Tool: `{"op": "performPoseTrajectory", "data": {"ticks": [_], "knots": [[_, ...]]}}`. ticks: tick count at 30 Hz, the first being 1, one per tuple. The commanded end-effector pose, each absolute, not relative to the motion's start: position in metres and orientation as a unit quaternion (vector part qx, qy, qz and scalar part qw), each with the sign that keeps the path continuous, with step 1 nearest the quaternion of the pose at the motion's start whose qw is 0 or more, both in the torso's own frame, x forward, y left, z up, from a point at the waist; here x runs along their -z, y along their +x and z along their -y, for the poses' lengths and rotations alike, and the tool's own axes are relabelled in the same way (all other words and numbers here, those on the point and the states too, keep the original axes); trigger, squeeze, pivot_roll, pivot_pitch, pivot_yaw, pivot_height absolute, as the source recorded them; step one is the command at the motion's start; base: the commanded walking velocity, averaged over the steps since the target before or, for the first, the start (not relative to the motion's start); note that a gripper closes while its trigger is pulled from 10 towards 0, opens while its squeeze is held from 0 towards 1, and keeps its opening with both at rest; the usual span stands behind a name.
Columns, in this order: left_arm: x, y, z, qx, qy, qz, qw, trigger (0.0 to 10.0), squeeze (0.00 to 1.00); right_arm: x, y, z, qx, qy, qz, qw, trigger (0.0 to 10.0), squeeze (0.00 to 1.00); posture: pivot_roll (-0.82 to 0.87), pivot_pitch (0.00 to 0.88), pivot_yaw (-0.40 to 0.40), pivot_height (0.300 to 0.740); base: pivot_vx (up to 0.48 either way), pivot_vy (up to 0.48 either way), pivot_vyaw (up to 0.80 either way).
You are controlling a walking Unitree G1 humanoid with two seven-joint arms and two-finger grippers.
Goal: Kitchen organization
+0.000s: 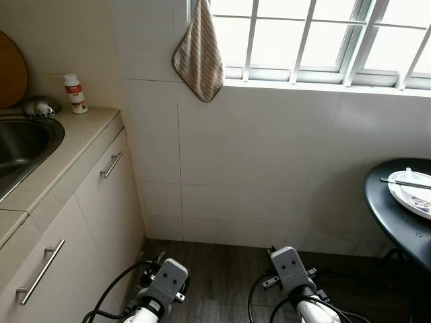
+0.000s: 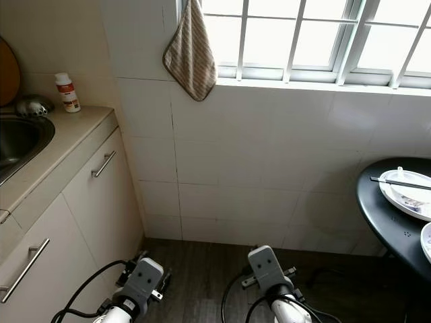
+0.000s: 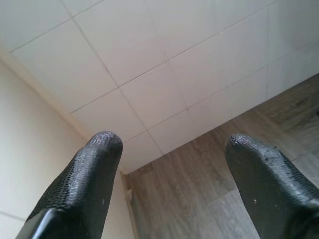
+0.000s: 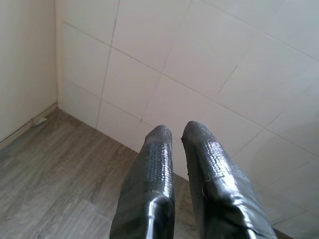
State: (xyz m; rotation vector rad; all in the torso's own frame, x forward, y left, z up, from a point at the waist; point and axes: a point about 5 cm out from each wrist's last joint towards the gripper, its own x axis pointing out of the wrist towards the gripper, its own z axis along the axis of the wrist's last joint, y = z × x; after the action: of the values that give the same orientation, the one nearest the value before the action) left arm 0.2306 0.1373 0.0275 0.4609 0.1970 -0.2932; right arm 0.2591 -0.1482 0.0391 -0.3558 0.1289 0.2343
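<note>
A white tiled wall runs under a barred window, where a striped cloth hangs; a counter with a steel sink stands left, a small white bottle at its back corner; a black round table right bears a white plate with chopsticks; the left gripper hangs low, fingers spread; the right gripper has fingers close together.
</note>
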Motion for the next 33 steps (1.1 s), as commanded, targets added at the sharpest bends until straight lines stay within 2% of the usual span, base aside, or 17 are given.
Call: {"op": "performPoseTrajectory", "data": {"ticks": [1, 12, 17, 22, 33], "knots": [[-0.028, 0.231, -0.136, 0.157, 0.229, -0.093, 0.956, 10.0, 0.00, -0.042, 0.260, 0.152, -0.101, -0.177, -0.061, 0.977, 10.0, 0.00, 0.02, 0.000, -0.021, 0.740, 0.000, 0.000, 0.00], [-0.034, 0.233, -0.140, 0.148, 0.197, -0.073, 0.966, 10.0, 0.00, -0.053, 0.264, 0.158, -0.055, -0.211, -0.042, 0.975, 10.0, 0.00, 0.00, 0.000, -0.012, 0.740, 0.000, 0.000, 0.00], [-0.035, 0.234, -0.140, 0.148, 0.195, -0.069, 0.967, 10.0, 0.00, -0.055, 0.268, 0.153, -0.064, -0.195, -0.040, 0.978, 10.0, 0.00, 0.01, 0.000, -0.015, 0.740, 0.271, 0.000, 0.00], [-0.035, 0.233, -0.140, 0.152, 0.207, -0.065, 0.964, 10.0, 0.00, -0.055, 0.270, 0.153, -0.064, -0.204, -0.046, 0.976, 10.0, 0.00, 0.01, 0.000, -0.018, 0.740, 0.000, 0.000, -0.67], [-0.033, 0.234, -0.140, 0.148, 0.211, -0.069, 0.964, 10.0, 0.00, -0.063, 0.276, 0.145, -0.087, -0.243, -0.011, 0.966, 10.0, 0.00, 0.02, 0.000, -0.023, 0.740, 0.000, -0.418, 0.00]]}}
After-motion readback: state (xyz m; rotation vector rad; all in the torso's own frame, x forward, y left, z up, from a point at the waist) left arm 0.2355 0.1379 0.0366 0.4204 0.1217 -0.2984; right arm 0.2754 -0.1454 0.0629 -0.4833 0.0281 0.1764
